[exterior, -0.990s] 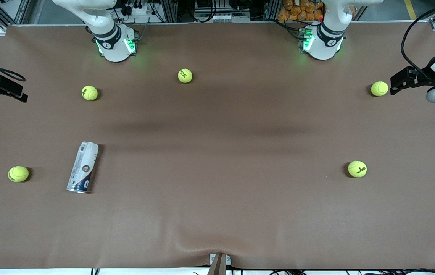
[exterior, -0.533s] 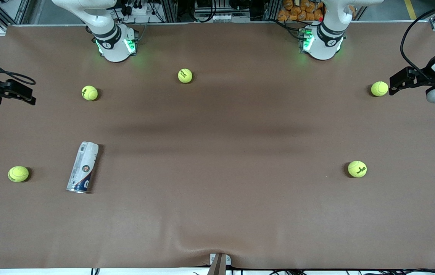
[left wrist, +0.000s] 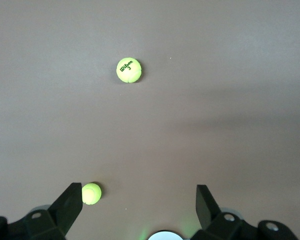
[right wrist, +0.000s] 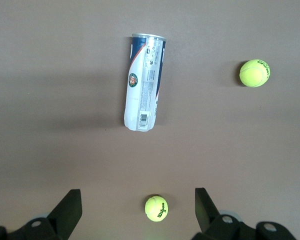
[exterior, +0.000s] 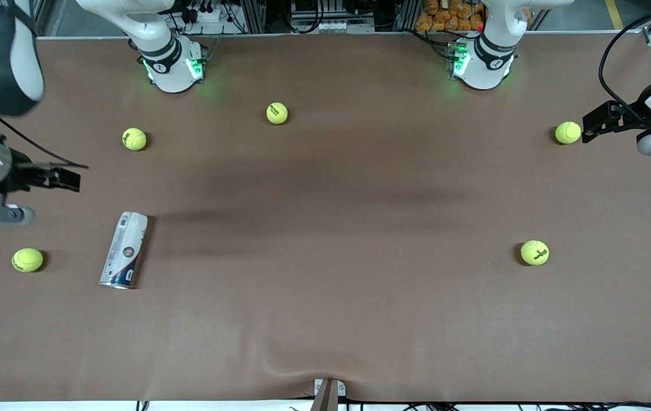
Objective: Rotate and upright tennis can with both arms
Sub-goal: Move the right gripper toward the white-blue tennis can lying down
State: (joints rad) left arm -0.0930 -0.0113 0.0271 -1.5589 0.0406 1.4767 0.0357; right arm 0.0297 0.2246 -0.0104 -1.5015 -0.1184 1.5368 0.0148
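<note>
**Tennis can lies flat while both grippers hang spread apart**

The tennis can [exterior: 124, 249] lies on its side on the brown table [exterior: 325, 319], in the lower left part of the front view, at the right arm's end. Its silvery rim points toward the front camera and its closed end toward the robots' bases. Nothing touches it.

The right gripper [exterior: 45, 178] is up in the air at the left edge of the front view, over bare table, higher in the frame than the can. In the right wrist view its fingers [right wrist: 70, 207] stand wide apart holding nothing, and the can [right wrist: 144, 82] shows well clear of them. One tennis ball [exterior: 27, 260] sits beside the can, closer to the table's end; another [exterior: 134, 138] lies nearer the bases.

The left gripper [exterior: 602, 121] hovers at the right edge of the front view, just beside a tennis ball [exterior: 567, 132]. Its fingers [left wrist: 67, 205] are also spread, holding nothing.
</note>
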